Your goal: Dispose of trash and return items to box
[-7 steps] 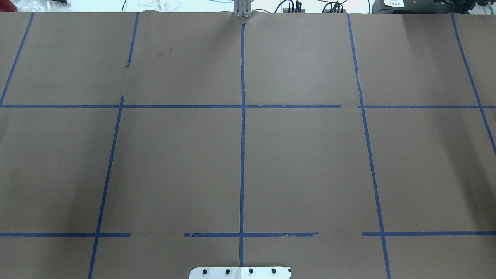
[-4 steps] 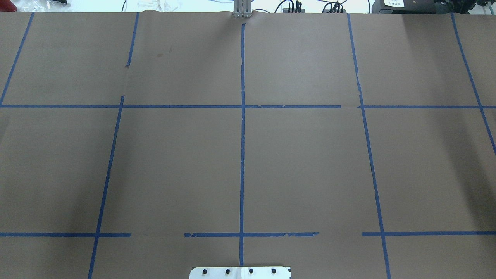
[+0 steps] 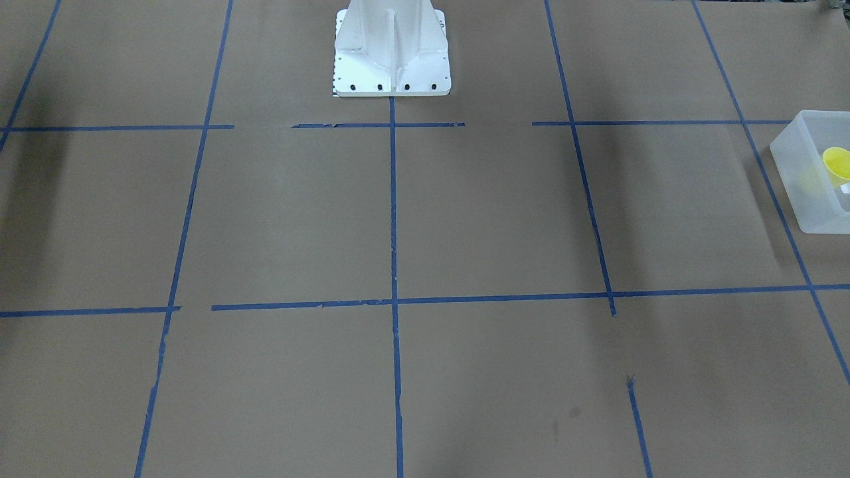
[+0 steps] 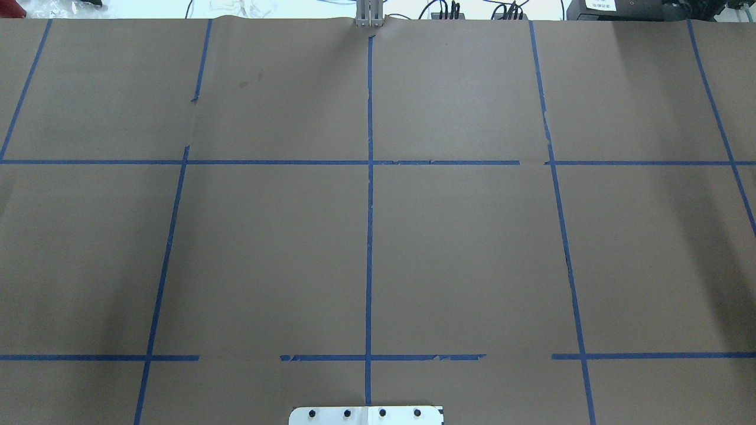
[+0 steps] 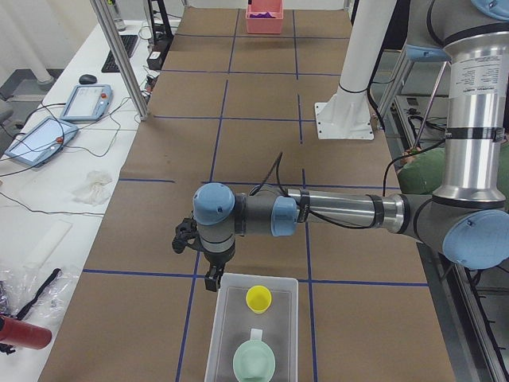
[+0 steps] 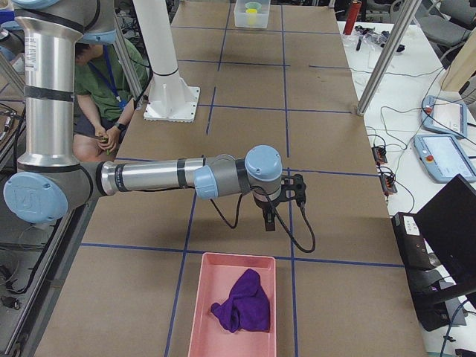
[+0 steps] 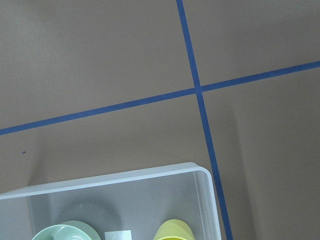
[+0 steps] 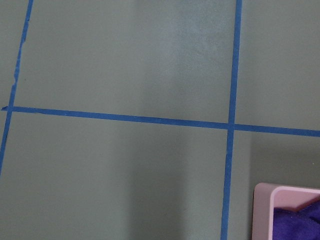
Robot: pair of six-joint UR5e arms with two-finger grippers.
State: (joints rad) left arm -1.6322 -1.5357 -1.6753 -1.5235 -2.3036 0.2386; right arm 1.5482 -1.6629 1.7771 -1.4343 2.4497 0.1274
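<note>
Hovering left fingers [image 5: 212,282], gap unclear, near box [image 5: 274,278]

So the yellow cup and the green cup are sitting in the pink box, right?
Not quite. The yellow cup and the green cup are sitting in the clear frosted box, not the pink one. The exterior left view shows it. The pink box holds only a purple cloth, as the exterior right view shows.

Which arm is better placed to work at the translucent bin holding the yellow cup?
Left. The left gripper hangs just beside the rim of the translucent bin, yellow cup inside; the right gripper is at the table's far end, next to the pink bin.
</note>
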